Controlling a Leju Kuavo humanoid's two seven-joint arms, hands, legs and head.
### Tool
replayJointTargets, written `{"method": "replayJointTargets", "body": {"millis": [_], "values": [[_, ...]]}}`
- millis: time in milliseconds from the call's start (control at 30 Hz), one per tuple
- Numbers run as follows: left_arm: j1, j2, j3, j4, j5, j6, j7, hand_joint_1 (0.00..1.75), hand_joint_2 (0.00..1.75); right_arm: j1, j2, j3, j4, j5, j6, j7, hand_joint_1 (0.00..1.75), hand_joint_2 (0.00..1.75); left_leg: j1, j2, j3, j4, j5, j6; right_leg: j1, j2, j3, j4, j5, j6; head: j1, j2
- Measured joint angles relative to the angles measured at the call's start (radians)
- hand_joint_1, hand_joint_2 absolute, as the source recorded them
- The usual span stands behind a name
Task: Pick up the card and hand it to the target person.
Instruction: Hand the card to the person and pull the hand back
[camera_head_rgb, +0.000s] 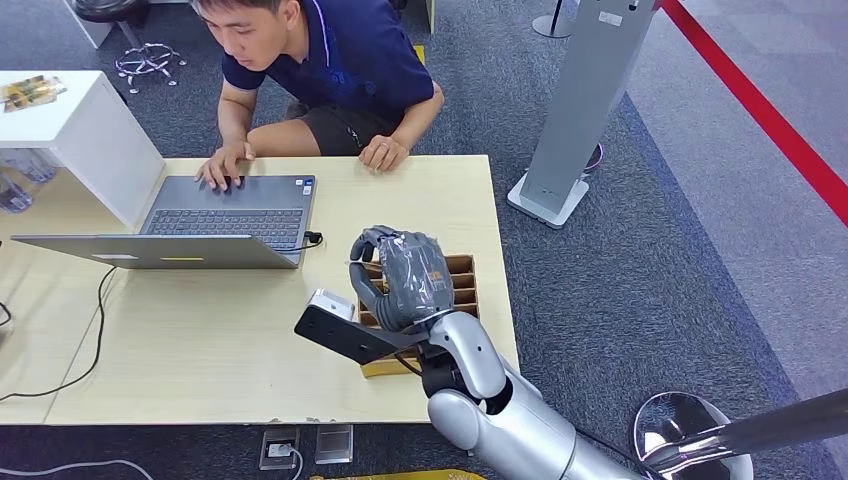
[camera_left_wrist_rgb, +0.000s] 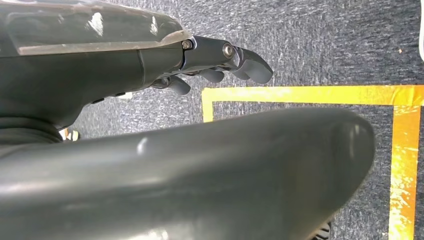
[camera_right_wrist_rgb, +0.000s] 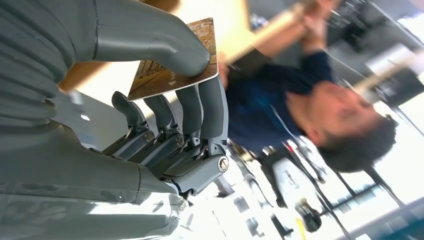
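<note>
Brown-patterned card (camera_right_wrist_rgb: 175, 70) sits pinched in my right hand (camera_head_rgb: 405, 280): in the right wrist view the thick grey thumb (camera_right_wrist_rgb: 150, 40) presses on its printed face and the darker fingers (camera_right_wrist_rgb: 212, 107) back it from the other side, so the hand is gripping the card. From the head view that hand is raised over the right end of the pale wooden table (camera_head_rgb: 200, 330), above a brown slotted card holder (camera_head_rgb: 465, 285) that stands near the table's right edge; the card itself is hard to make out from there behind the fingers. A small white object is fixed to the black plate that sticks out from my right wrist. Across the table a person (camera_head_rgb: 320, 70) in a dark blue shirt leans over the far edge, one hand on an open grey laptop (camera_head_rgb: 215, 220) at the far left part of the table, the other hand (camera_head_rgb: 383, 153) resting on the far edge. My left hand (camera_left_wrist_rgb: 220, 62) shows in the left wrist view over grey carpet (camera_left_wrist_rgb: 325, 45) marked with yellow tape (camera_left_wrist_rgb: 310, 94); its fingers are loosely curled and hold nothing, but I cannot tell whether it counts as open or closed.
</note>
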Motion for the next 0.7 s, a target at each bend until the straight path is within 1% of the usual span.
{"method": "replayJointTargets", "body": {"millis": [67, 133, 200, 267, 300, 367, 500, 700], "values": [[-0.002, 0.001, -0.016, 0.002, -0.015, -0.003, -0.003, 0.00, 0.00, -0.078, 0.048, 0.015, 0.156, -0.010, 0.008, -0.034, 1.52, 1.75, 0.000, 0.002, 0.000, 0.000, 0.000, 0.000, 0.000, 0.002, -0.001, 0.000, 0.001, 0.000, 0.000, 0.000], [-0.005, 0.003, -0.034, 0.004, -0.029, -0.007, -0.003, 0.00, 0.00, -0.194, 0.121, 0.032, 0.417, -0.002, -0.009, -0.061, 1.52, 1.75, 0.000, 0.005, 0.001, 0.000, 0.000, 0.000, 0.000, 0.005, -0.001, 0.001, 0.002, 0.000, 0.000, 0.000], [-0.006, 0.004, -0.040, 0.005, -0.029, -0.010, -0.009, 0.00, 0.00, -0.311, 0.200, 0.045, 0.700, -0.021, -0.034, -0.110, 1.52, 1.75, -0.001, 0.009, 0.002, -0.001, 0.001, -0.001, 0.000, 0.008, -0.001, 0.001, 0.003, -0.001, 0.000, 0.000], [-0.006, 0.003, -0.035, 0.004, -0.019, -0.010, -0.025, 0.00, 0.00, -0.385, 0.258, 0.052, 0.887, -0.054, -0.051, -0.159, 1.52, 1.75, -0.001, 0.010, 0.003, -0.002, 0.001, -0.001, -0.001, 0.010, 0.000, 0.001, 0.003, -0.001, 0.000, 0.000], [-0.006, 0.003, -0.031, 0.004, -0.014, -0.010, -0.033, 0.00, 0.00, -0.408, 0.276, 0.057, 0.943, -0.056, -0.060, -0.166, 1.52, 1.75, -0.001, 0.010, 0.004, -0.003, 0.001, -0.001, -0.001, 0.011, 0.000, 0.001, 0.004, -0.001, 0.000, 0.000], [-0.006, 0.001, -0.025, 0.004, -0.007, -0.010, -0.045, 0.00, 0.00, -0.434, 0.301, 0.059, 1.011, -0.067, -0.067, -0.177, 1.52, 1.75, -0.001, 0.009, 0.004, -0.003, 0.002, -0.001, -0.001, 0.009, 0.001, 0.001, 0.003, -0.002, 0.000, 0.000], [-0.006, 0.014, -0.026, 0.004, -0.004, -0.015, -0.042, 0.00, 0.00, -0.456, 0.312, 0.066, 1.045, -0.077, -0.068, -0.176, 1.52, 1.75, 0.000, 0.004, 0.004, -0.003, 0.002, -0.001, 0.000, 0.004, 0.002, 0.000, 0.002, -0.001, 0.000, 0.000], [-0.007, 0.027, -0.037, 0.005, -0.004, -0.015, -0.008, 0.00, 0.00, -0.478, 0.291, 0.084, 1.052, -0.083, -0.064, -0.145, 1.52, 1.75, 0.000, 0.001, 0.001, -0.002, 0.002, -0.001, 0.000, 0.001, 0.001, 0.001, 0.001, -0.001, 0.000, 0.000]]}}
